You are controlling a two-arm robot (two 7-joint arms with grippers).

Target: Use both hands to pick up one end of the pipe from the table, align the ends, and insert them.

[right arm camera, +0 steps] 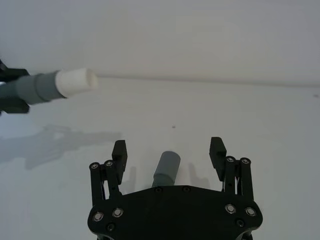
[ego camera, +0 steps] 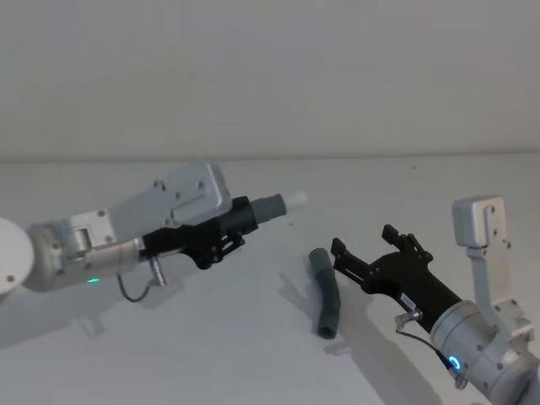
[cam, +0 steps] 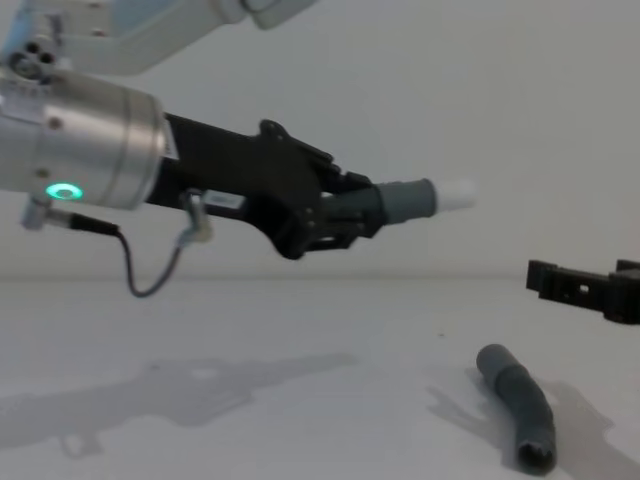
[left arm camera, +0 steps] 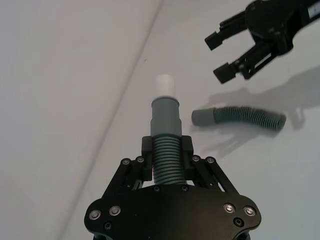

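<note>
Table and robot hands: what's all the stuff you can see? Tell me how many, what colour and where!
held pipe piece: 1, dark grey with a white tube tip, up in the air above the table, its tip pointing toward the robot's right
lying pipe piece: 1, dark grey, slightly bent, flat on the table on the robot's right side
table: 1, white, under everything
wall: 1, pale grey, behind the table
left gripper: 1, black, on a silver-grey arm, shut around the ribbed part of the held pipe piece
right gripper: 1, black, on a silver-grey arm, open, hovering by the far end of the lying pipe piece without touching it
</note>
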